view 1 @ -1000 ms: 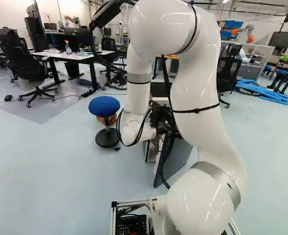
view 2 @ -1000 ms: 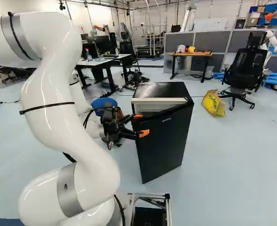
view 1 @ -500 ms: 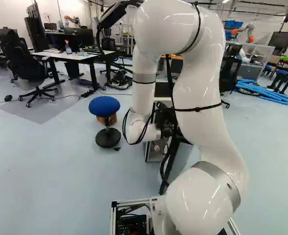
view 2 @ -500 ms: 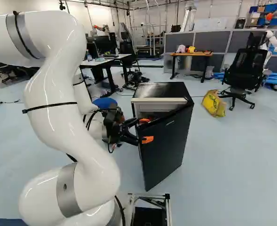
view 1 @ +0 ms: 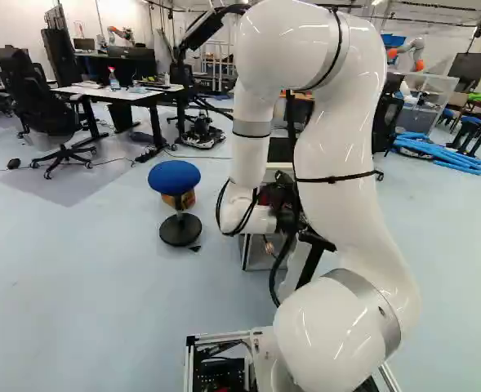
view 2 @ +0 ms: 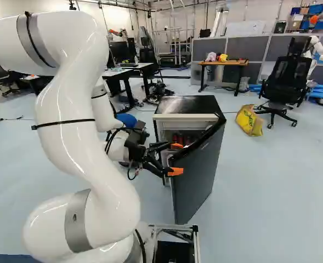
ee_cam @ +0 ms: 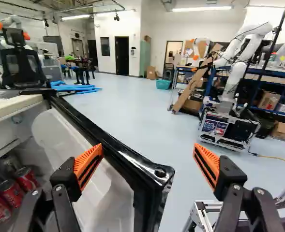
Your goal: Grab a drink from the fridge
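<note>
While the fridge door (view 2: 197,178) stands ajar, the tool (ee_cam: 148,147) is spread wide, red cans (ee_cam: 10,192) inside yet to be grabbed!

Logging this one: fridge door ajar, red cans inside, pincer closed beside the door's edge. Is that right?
Not quite: the pincer is open, its fingers wide apart in the wrist view. The rest holds: it is beside the edge of the ajar fridge door, with red cans inside.
</note>
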